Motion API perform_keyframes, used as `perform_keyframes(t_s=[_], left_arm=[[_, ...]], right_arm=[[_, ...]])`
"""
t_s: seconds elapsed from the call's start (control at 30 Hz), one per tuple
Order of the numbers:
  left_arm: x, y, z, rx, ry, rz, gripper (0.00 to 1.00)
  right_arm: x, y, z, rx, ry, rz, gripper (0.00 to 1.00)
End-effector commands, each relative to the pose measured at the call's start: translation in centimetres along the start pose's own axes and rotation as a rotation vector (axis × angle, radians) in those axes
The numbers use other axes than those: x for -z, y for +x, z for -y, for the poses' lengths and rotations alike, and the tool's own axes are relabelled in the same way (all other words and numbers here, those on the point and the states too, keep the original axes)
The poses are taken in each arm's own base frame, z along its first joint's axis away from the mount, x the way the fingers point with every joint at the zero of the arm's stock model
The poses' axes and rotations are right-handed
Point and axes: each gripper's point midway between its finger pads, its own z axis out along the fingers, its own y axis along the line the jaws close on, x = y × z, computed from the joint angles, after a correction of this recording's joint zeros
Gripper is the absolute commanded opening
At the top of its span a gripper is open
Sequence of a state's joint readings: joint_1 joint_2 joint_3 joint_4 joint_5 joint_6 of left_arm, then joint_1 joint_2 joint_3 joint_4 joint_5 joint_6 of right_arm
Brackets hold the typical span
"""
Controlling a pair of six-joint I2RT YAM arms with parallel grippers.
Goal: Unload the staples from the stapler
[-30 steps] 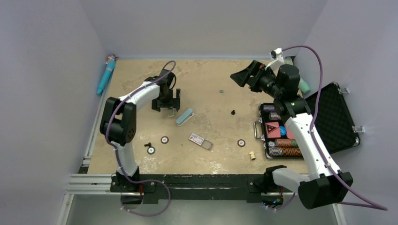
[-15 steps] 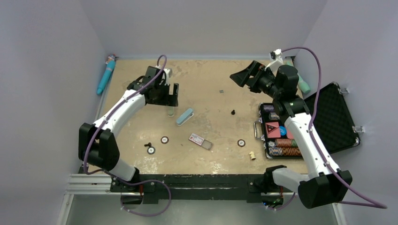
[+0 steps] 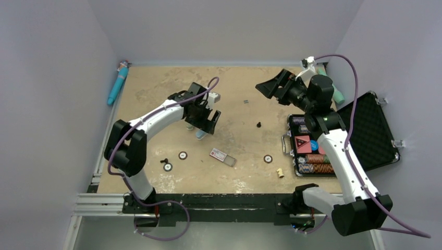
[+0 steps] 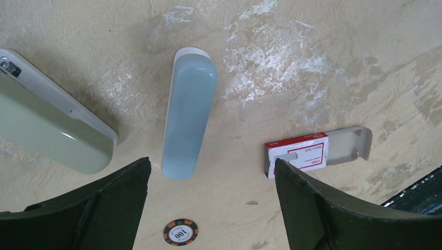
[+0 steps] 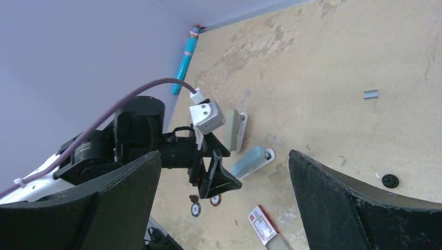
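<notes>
A light-blue stapler (image 4: pixel 187 120) lies closed on the table, and a grey-green stapler (image 4: pixel 47 130) lies to its left. My left gripper (image 4: pixel 211 166) hovers open and empty above them, with the blue stapler's near end between its fingers. In the top view the left gripper (image 3: pixel 206 122) hides most of the blue stapler (image 3: pixel 200 135). A tiny dark-grey strip, the staples (image 3: pixel 245 101), lies loose on the table further back; it also shows in the right wrist view (image 5: pixel 370 94). My right gripper (image 3: pixel 268 86) is open and empty, raised at the back right.
A red-and-white staple box (image 4: pixel 302 156) lies right of the blue stapler. A small black peg (image 3: pixel 258 124), poker chips (image 3: pixel 183 155) and a beige cylinder (image 3: pixel 280 172) lie about. An open black case (image 3: pixel 372 130) with chips is at the right. A teal tube (image 3: pixel 118 83) lies by the left wall.
My left arm has swung from the left-back part of the table to the right and now hovers over the blue stapler. The right arm has barely moved.
</notes>
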State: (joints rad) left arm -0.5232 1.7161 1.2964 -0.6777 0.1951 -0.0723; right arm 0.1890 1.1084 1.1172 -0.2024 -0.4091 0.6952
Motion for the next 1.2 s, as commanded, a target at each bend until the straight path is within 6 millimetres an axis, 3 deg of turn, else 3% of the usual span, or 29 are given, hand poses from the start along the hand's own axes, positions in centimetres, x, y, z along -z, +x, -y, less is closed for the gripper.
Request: perform_keyframes(t_s=[0.0,0.13,0.27,0.47,0.67,0.87,1.0,1.17], left_arm=[[-0.1,-1.8,-0.7,-0.068,-0.019,0.023,0.91],[-1.3,-1.7,-1.5,-0.063,-0.049,-0.001,0.91],[-2.7,-1.3,-1.8,-0.056,-0.047,-0.04,0.84],[-3.9,-0.2,-2.2,-0.048,-0.059,-0.085,0.65],[-4.9,0.8,-2.4,-0.025,-0.058,-0.122,0.52],[-4.7,0.6,-1.9,-0.013,-0.038,-0.118,0.29],[-4.4,0.7,-1.5,0.001,-0.024,-0.123,0.0],[-1.5,-1.8,0.7,0.054,0.055,-0.03,0.0]], right_arm=[[1.3,-0.9,-1.4,0.036,-0.033,0.041,0.96],[1.5,-0.8,-1.6,0.042,-0.036,0.032,0.96],[1.3,-0.8,-1.6,0.047,-0.035,0.024,0.96],[0.9,-0.8,-1.6,0.05,-0.039,0.009,0.96],[0.5,-0.6,-1.4,0.047,-0.041,-0.005,0.96],[0.4,-0.4,-1.3,0.049,-0.045,-0.012,0.96],[0.3,-0.3,-1.4,0.051,-0.051,-0.016,0.96],[0.2,-0.3,-1.6,0.044,-0.065,-0.021,0.96]])
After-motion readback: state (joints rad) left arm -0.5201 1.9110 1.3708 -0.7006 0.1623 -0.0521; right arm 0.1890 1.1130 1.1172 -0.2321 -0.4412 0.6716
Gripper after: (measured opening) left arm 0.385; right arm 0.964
